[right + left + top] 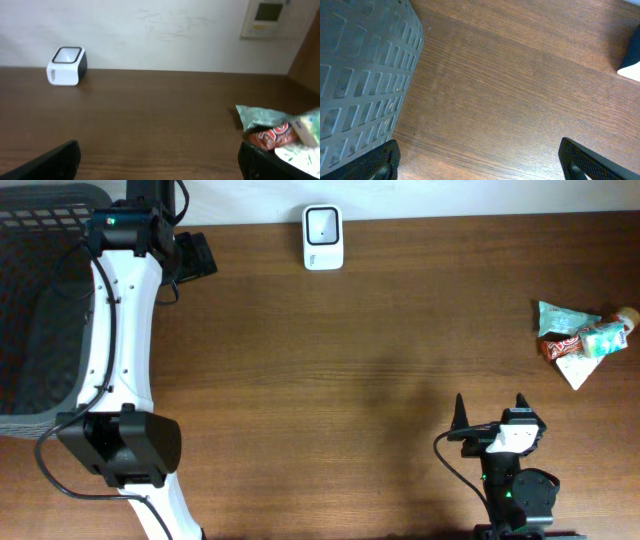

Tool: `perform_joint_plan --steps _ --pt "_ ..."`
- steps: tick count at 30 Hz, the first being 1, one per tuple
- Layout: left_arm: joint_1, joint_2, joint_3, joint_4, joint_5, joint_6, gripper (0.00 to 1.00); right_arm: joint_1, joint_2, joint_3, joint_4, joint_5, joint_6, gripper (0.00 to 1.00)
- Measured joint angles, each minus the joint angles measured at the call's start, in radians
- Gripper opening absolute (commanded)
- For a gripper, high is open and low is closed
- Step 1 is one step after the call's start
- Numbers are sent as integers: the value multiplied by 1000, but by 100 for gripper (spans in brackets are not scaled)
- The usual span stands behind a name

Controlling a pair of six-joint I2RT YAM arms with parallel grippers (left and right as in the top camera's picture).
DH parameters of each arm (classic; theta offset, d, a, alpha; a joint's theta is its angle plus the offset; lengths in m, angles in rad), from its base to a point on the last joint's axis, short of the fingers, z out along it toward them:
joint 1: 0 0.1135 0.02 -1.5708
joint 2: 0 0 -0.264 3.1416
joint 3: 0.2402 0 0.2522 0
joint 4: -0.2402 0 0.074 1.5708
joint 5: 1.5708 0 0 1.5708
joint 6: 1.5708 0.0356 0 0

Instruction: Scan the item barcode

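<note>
The items are a small pile of snack packets [578, 340] at the table's right edge: a teal one, a red one [271, 137] and a white one. A white barcode scanner [323, 237] with a dark window stands at the far edge, also seen as the scanner [66, 65] in the right wrist view. My right gripper [490, 408] hovers near the front edge, open and empty, left of the packets; its gap [160, 162] holds only bare wood. My left gripper [197, 256] hovers at the back left, open and empty [480, 165], between basket and scanner.
A dark grey perforated basket [40, 300] fills the left side of the table; its wall [365, 75] stands close to my left fingers. A wall panel [267, 17] hangs behind the table. Brown wood [350, 380] lies between scanner and packets.
</note>
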Motion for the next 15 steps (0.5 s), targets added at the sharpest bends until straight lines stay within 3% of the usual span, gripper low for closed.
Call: perform_joint_plan --steps 8,15 --pt "0 0 0 0 0 0 99 0 0 0 0 15 49 99" --pt "0 0 0 0 0 0 99 0 0 0 0 14 -3 99"
